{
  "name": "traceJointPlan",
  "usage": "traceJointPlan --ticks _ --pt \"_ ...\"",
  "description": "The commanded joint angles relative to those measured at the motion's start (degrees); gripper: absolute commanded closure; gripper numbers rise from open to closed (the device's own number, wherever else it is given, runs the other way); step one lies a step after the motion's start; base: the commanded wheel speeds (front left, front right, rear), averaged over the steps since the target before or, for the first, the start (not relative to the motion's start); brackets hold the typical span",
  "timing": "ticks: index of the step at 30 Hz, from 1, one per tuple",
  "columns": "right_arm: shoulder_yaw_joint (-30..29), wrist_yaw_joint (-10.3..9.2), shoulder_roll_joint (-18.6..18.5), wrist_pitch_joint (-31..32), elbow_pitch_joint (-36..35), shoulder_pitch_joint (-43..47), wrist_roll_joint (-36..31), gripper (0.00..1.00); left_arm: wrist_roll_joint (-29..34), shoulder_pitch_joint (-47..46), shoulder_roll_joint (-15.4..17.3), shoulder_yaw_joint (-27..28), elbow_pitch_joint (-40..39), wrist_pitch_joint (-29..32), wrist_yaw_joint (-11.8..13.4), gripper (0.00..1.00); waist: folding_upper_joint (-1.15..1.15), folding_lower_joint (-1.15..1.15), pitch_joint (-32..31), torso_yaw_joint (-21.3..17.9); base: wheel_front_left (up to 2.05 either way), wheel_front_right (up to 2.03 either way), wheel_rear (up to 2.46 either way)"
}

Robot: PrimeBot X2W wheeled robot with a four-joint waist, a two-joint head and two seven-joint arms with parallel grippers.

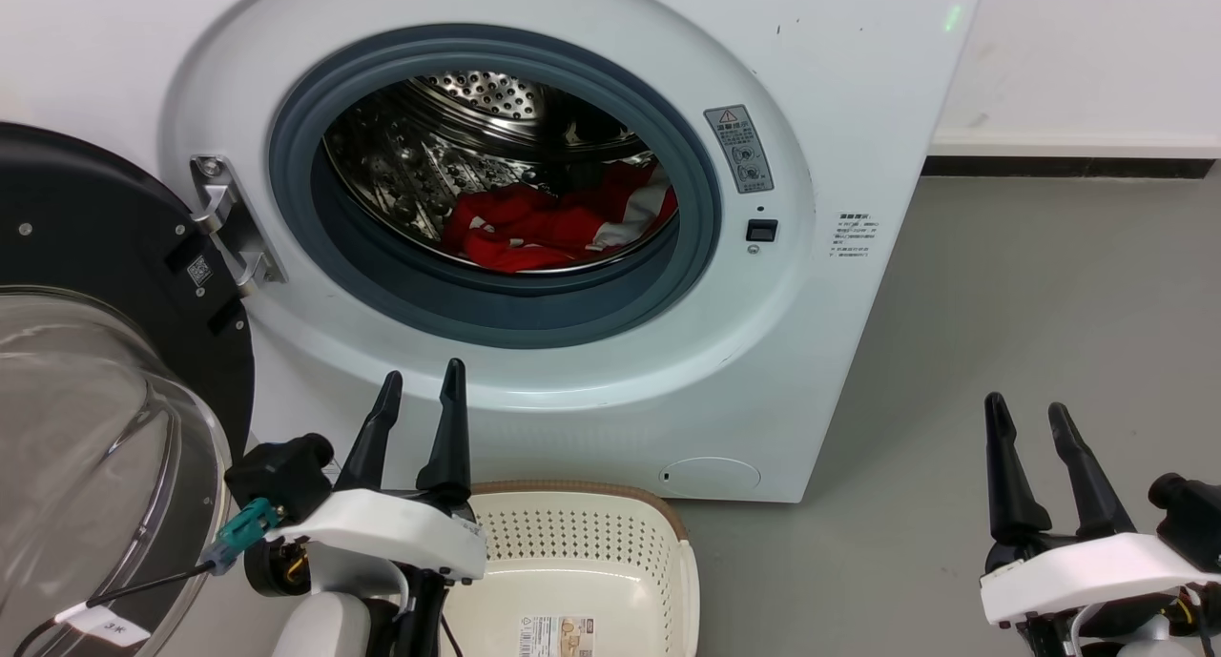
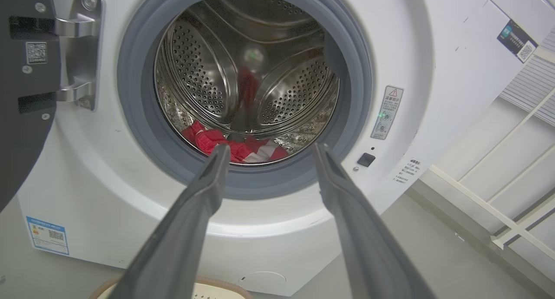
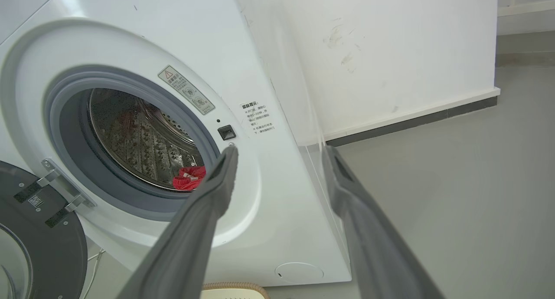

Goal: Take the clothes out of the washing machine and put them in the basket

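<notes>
The white washing machine (image 1: pixel 839 94) stands with its black-framed glass door (image 1: pixel 86 352) swung open to the left. Red clothes (image 1: pixel 553 223) with white panels lie at the bottom of the steel drum; I also see the clothes (image 2: pixel 236 148) past my left fingers and a red bit of the clothes (image 3: pixel 190 178) in the right wrist view. The cream basket (image 1: pixel 679 581) sits on the floor below the port, with nothing in it but its label. My left gripper (image 1: pixel 420 379) is open above the basket's left rim, pointing at the port. My right gripper (image 1: pixel 1027 411) is open over the floor right of the machine.
Grey floor (image 1: pixel 1030 314) stretches to the right of the machine up to a white wall with a dark skirting (image 1: pixel 1068 166). A cable with a teal plug (image 1: pixel 243 531) hangs by my left wrist, close to the open door. A white railing (image 2: pixel 498 203) runs along the wall.
</notes>
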Motion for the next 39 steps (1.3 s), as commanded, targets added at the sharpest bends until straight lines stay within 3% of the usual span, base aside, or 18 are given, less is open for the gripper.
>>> traceJointPlan --ticks 1,8,39 --pt "0.12 0.0 0.01 -0.47 -0.83 0.12 -1.86 0.0 1.8 -1.2 0.22 -0.27 -0.39 -0.52 0.26 0.0 0.0 0.0 -0.04 0.05 0.0 0.0 0.0" --pt "0.01 0.0 0.02 -0.91 -1.5 0.84 -8.46 0.0 8.03 -0.51 0.52 -1.41 -0.06 -1.92 1.02 0.0 0.0 0.0 -0.27 0.49 0.0 0.0 0.0" --pt "-0.23 -0.01 0.06 -1.4 -2.53 2.21 -22.62 0.0 22.36 -0.59 0.48 -2.96 1.56 -5.72 3.17 0.0 0.0 0.0 -0.12 1.19 0.0 0.0 0.0"
